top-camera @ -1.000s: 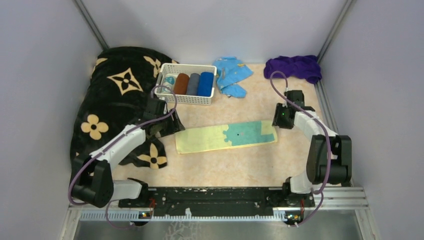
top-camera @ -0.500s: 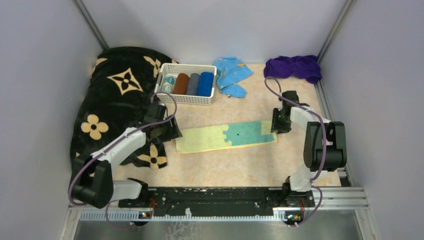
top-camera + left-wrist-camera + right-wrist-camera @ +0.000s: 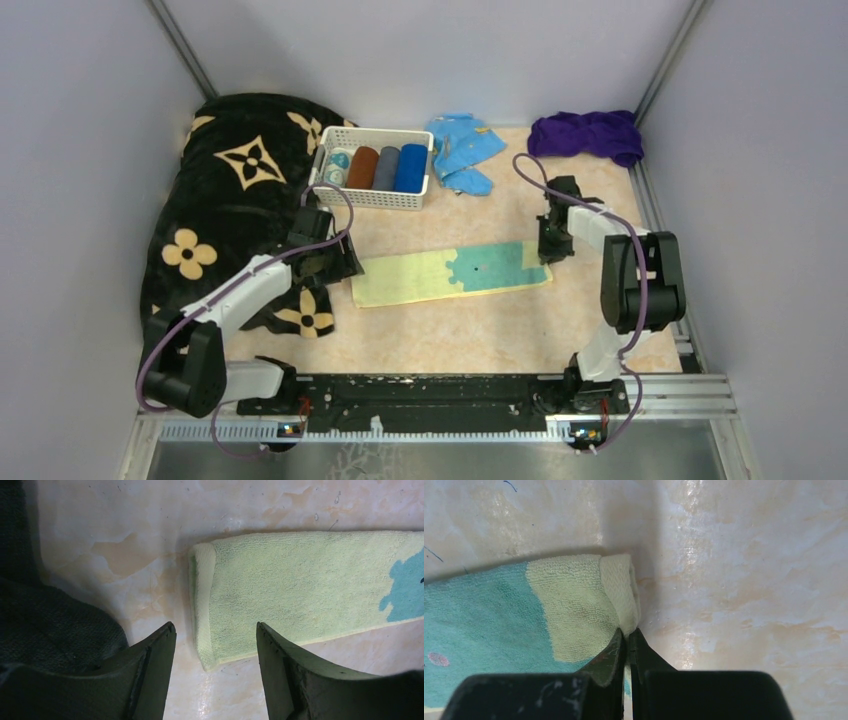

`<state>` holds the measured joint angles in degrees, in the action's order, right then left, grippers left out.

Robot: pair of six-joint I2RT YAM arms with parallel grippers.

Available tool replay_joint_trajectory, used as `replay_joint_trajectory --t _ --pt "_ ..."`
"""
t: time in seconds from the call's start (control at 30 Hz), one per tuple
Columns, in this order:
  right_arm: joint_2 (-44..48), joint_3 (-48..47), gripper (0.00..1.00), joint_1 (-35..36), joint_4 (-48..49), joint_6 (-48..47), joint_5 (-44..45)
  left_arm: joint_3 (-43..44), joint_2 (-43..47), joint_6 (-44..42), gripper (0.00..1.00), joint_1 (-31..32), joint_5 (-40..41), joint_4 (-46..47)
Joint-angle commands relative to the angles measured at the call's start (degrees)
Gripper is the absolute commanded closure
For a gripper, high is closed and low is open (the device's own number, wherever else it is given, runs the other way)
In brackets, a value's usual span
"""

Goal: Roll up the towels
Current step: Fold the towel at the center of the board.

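Both right fingers (image 3: pixel 610 662) pinch the yellow towel (image 3: pixel 574 605).

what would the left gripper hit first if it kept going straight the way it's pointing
Most likely the short end of the yellow towel, which lies right between the open jaws of the left gripper. Depth is unclear, so one jaw might touch the bare table beside it first.
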<state>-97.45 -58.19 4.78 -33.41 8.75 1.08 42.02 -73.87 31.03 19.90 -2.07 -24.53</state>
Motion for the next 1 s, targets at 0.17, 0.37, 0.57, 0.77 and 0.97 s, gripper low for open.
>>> replay_joint_trajectory --t 0.17,0.37,0.57,0.77,0.97 --pt "8.40 -2.84 1.00 -2.90 -3.44 1.15 22.23 0.29 0.48 -0.22 0.33 0.31 -3.41 -0.03" --pt "12.02 -7.07 1.00 1.10 -6.23 -1.61 14.37 -0.65 -2.63 2.07 0.33 0.43 -11.29 4.97" --pt "14.81 -6.66 1.00 8.61 -6.45 0.99 -2.25 -0.48 -8.68 4.56 0.34 1.26 -18.31 11.60" --pt "12.74 -8.15 1.00 20.56 -3.01 6.33 -9.26 -0.55 -13.89 6.54 0.41 2.27 -20.03 15.80" --pt "6.70 -13.01 1.00 30.16 -0.40 11.24 -10.86 -1.00 -17.45 6.97 0.55 2.99 -19.59 17.77"
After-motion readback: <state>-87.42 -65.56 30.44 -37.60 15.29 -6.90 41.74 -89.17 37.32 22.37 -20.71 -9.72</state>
